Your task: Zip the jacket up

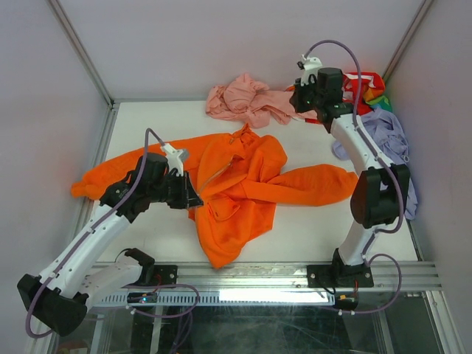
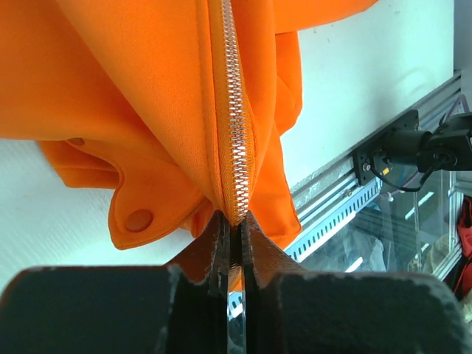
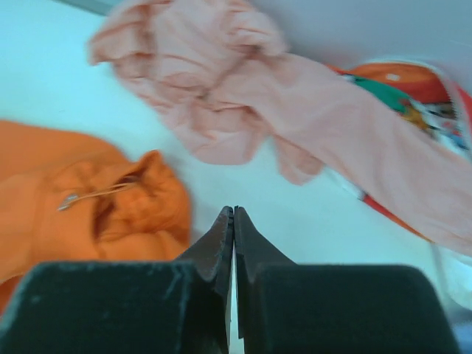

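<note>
The orange jacket (image 1: 240, 184) lies spread over the middle of the table, sleeves out to the left and right. My left gripper (image 1: 193, 200) is shut on its front edge. In the left wrist view the jaws (image 2: 236, 221) pinch the fabric at the metal zipper (image 2: 234, 110), which runs straight away from them. My right gripper (image 1: 297, 99) is raised at the back, above the pink garment. In the right wrist view it (image 3: 234, 214) is shut and empty above bare table, with the jacket's collar (image 3: 110, 206) and a metal zipper pull (image 3: 70, 200) to its left.
A pale pink garment (image 1: 243, 99) lies crumpled at the back, also in the right wrist view (image 3: 243, 96). A lilac garment (image 1: 387, 136) and a colourful item (image 1: 369, 85) lie at the back right. Enclosure walls stand on three sides. A metal rail (image 1: 295, 274) runs along the near edge.
</note>
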You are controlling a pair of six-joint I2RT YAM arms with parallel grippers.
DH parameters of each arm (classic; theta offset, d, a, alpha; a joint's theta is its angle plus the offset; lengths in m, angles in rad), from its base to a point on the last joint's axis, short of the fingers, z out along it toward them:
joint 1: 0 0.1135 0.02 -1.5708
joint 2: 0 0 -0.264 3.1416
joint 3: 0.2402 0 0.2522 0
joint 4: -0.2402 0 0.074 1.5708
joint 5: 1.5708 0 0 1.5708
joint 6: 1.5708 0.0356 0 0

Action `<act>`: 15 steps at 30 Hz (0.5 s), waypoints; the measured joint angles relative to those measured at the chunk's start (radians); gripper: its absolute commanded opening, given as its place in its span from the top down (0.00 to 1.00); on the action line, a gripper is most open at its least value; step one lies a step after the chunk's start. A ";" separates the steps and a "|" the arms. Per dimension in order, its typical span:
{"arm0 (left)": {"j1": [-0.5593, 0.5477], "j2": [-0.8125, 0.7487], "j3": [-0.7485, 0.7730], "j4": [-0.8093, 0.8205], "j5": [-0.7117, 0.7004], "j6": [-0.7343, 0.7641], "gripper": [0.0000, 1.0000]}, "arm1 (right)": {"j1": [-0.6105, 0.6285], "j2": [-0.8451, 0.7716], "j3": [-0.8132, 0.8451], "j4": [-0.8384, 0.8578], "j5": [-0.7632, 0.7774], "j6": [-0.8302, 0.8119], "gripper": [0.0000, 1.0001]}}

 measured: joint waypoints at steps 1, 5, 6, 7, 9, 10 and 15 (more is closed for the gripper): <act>0.000 0.000 0.001 -0.003 -0.008 0.000 0.87 | 0.002 0.000 0.000 -0.003 -0.050 0.005 0.99; 0.000 0.013 0.001 -0.025 -0.014 -0.007 0.64 | 0.069 -0.003 -0.018 -0.014 -0.220 0.038 0.72; 0.000 0.019 0.001 -0.031 -0.016 -0.011 0.58 | 0.101 -0.013 -0.051 -0.004 -0.261 0.047 0.69; 0.000 0.027 0.002 -0.036 -0.024 -0.013 0.53 | 0.122 -0.022 -0.082 0.002 -0.288 0.061 0.66; 0.000 0.050 0.026 -0.060 -0.043 -0.016 0.46 | 0.176 -0.043 -0.170 0.021 -0.346 0.091 0.62; 0.001 0.067 0.051 -0.073 -0.058 -0.017 0.45 | 0.196 -0.047 -0.200 0.024 -0.363 0.101 0.60; 0.003 0.183 0.246 -0.091 -0.116 -0.014 0.40 | 0.264 -0.043 -0.282 0.000 -0.390 0.120 0.55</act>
